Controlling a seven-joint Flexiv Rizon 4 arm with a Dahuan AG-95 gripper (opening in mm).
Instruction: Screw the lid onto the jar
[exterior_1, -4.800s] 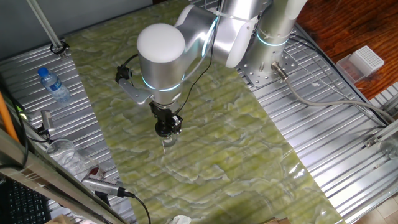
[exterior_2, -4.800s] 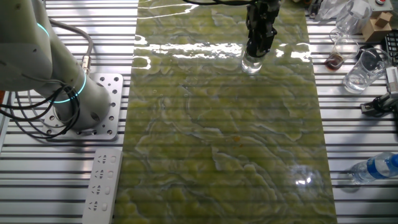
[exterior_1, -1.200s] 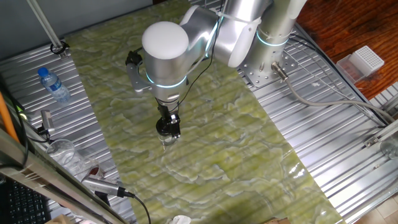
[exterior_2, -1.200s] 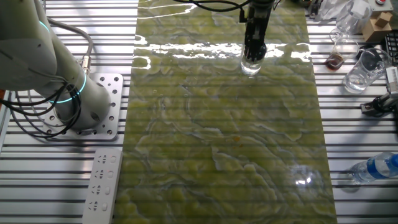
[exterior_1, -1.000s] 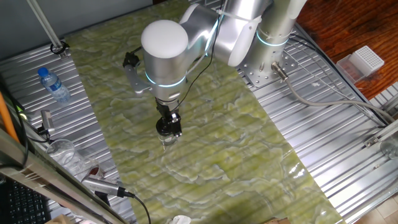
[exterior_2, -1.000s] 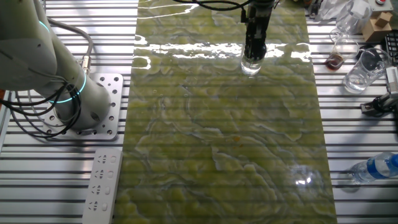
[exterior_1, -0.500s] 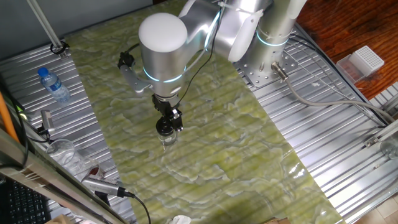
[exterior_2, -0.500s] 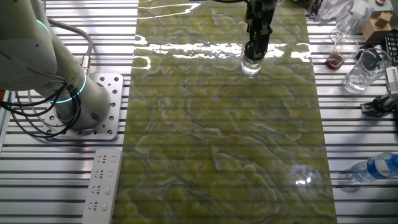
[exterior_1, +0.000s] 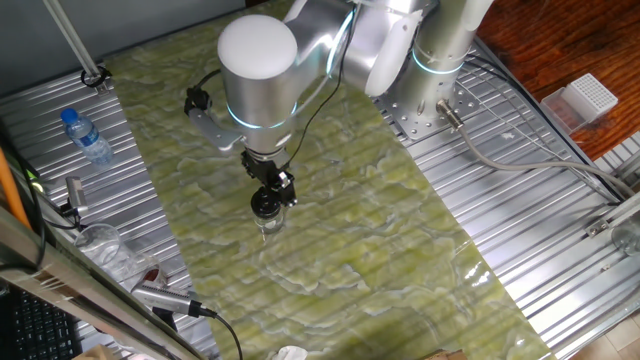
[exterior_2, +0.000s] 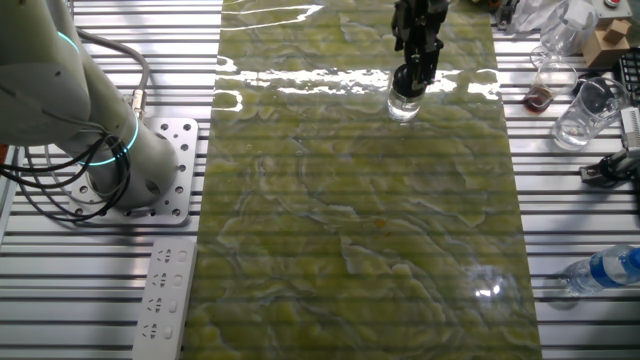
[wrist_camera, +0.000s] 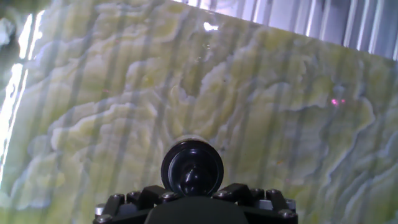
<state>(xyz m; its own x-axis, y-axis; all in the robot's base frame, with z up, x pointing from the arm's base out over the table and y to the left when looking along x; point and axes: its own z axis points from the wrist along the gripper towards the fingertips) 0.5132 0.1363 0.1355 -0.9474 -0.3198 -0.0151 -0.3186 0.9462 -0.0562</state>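
The lid (wrist_camera: 192, 169) is a small round black cap with a glossy greyish centre, and it sits on top of the jar (exterior_1: 266, 226), a short clear glass one standing upright on the green marbled mat (exterior_1: 380, 220). In the other fixed view the jar (exterior_2: 403, 103) stands in the upper part of the picture, where light glares off the surface. I cannot make out anything inside it. The gripper (exterior_1: 270, 200) hangs straight above the lid, its black fingertips right at the cap's rim, but I cannot tell whether they pinch it or stand just off it. Off the mat, on the ribbed metal table (exterior_1: 520, 200), lies a water bottle (exterior_1: 86, 137) with a blue cap.
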